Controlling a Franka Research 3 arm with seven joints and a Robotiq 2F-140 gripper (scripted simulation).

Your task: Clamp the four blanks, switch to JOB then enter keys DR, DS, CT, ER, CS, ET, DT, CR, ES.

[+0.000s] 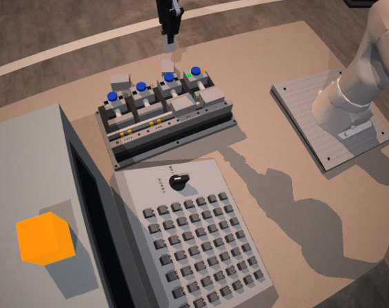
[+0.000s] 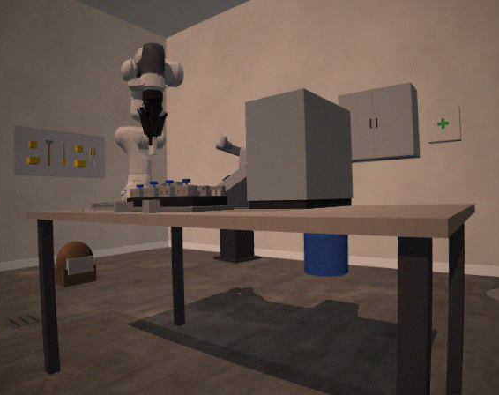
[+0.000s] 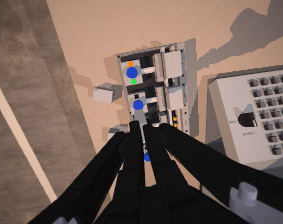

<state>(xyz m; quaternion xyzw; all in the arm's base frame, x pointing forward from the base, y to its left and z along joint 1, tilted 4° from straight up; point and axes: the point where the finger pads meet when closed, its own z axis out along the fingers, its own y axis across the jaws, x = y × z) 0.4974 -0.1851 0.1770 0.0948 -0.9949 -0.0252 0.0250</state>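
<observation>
On cabinet — orange lamp (image 1: 45, 238) lit | blanks grey, blocky | claw (image 1: 170, 42) (image 2: 151, 140) (image 3: 139, 116) closed

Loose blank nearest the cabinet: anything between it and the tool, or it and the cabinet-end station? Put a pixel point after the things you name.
Tool (image 1: 170, 42) (image 2: 151, 141) (image 3: 139, 116) to blank (image 1: 120, 80) (image 2: 151, 206) (image 3: 117, 130): nothing visible. Blank to station (image 1: 121, 121): its valve block (image 1: 115, 106) (image 2: 185, 190) stands between.

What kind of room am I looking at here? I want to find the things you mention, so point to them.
It looks like a workshop or lab: tools hang on a wall board (image 2: 24, 168), a robot arm (image 1: 343, 100) (image 2: 152, 70) is mounted on a table (image 1: 264, 45) (image 2: 295, 220), and a first-aid sign (image 2: 450, 125) is on the wall.
</observation>
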